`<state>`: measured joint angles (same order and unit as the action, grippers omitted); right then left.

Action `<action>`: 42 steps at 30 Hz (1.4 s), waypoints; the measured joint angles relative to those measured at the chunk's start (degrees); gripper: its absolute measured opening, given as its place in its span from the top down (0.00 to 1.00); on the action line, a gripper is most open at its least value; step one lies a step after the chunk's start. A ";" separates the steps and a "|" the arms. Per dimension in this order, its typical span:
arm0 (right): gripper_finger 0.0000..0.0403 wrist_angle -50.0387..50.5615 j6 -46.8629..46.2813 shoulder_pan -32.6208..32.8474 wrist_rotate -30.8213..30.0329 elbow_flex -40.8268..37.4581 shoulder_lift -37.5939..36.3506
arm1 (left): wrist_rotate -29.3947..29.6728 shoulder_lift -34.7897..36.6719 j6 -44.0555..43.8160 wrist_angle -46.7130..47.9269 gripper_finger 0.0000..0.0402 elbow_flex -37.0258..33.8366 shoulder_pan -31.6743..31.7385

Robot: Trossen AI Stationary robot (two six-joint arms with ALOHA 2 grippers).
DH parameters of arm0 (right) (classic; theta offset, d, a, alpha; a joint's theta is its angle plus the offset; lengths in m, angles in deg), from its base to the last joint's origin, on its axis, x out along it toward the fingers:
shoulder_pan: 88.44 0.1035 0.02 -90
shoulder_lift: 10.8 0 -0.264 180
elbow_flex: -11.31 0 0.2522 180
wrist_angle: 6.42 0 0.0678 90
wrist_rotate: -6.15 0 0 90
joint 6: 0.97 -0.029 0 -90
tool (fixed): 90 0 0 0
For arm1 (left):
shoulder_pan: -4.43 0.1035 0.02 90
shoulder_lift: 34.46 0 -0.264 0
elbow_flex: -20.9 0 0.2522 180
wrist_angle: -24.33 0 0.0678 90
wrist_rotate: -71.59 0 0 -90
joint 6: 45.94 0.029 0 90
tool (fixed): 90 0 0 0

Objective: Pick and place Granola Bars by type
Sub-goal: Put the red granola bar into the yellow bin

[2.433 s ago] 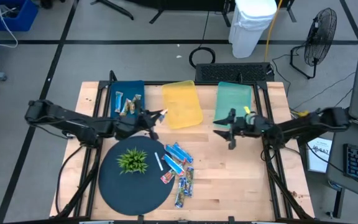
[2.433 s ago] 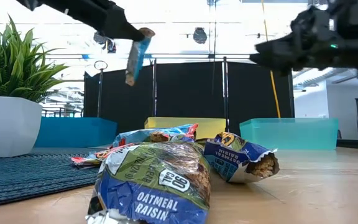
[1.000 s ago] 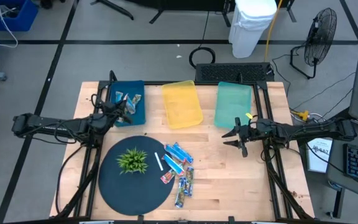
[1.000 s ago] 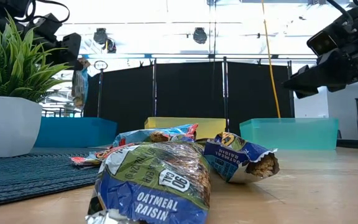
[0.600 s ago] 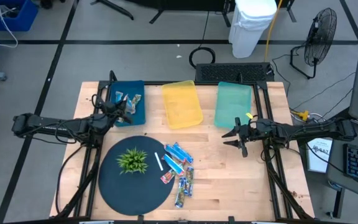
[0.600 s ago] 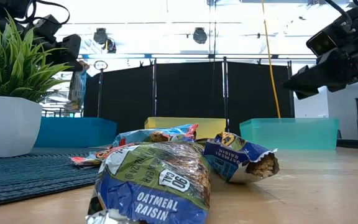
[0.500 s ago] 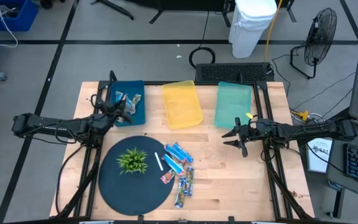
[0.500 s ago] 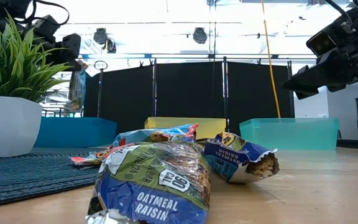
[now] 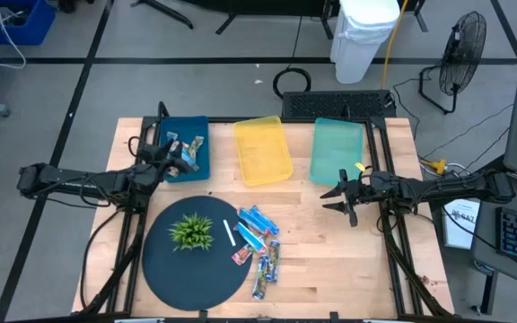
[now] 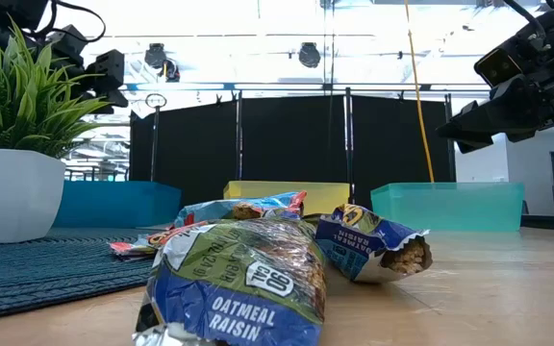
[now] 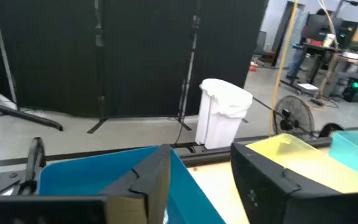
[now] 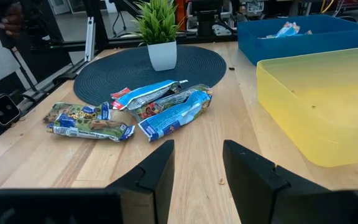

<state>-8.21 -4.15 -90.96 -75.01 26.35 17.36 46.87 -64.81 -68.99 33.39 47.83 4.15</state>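
Several granola bars (image 9: 257, 242) in blue, white and brownish wrappers lie in a loose pile on the wood beside the round dark mat; they show close up in the low view (image 10: 248, 279) and in the right wrist view (image 12: 160, 109). A few more bars (image 9: 185, 151) lie in the blue bin (image 9: 196, 126). My left gripper (image 9: 172, 161) hangs over that bin's near left part, open (image 11: 197, 186) and with nothing between its fingers. My right gripper (image 9: 339, 194) hovers open (image 12: 197, 171) above the bare wood in front of the teal bin, empty.
A yellow bin (image 9: 262, 150) and a teal bin (image 9: 337, 148) stand right of the blue one along the far edge. A potted green plant (image 9: 191, 231) stands on the dark mat (image 9: 178, 269). A thin white stick (image 9: 230, 233) lies by the pile.
My left gripper has opened over the blue bin and turned a good way. The bar that hung below its fingers has dropped out of the low view and now lies in the bin. My right arm has moved lower and shifted a little.
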 joint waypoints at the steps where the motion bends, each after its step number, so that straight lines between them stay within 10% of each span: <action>1: 0.68 0.00 0.00 0.00 0.00 0.00 0.00 | -0.90 0.00 0.02 0.23 0.54 0.00 0.00; 21: 0.68 0.00 -0.58 0.00 0.02 0.00 0.00 | -50.10 0.00 6.42 -0.20 0.54 0.00 -0.04; 33: 0.68 -0.15 -1.70 -0.02 0.00 0.00 0.00 | -56.13 -2.51 6.04 -2.52 0.63 0.00 -0.31; 42: 0.68 -5.26 0.26 -0.02 0.00 -0.01 0.14 | -61.86 -32.42 15.30 -4.10 0.63 14.22 -8.47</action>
<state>-13.46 -3.89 -90.98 -75.01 26.34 17.50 -15.00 -97.23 -53.68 29.29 62.05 -4.31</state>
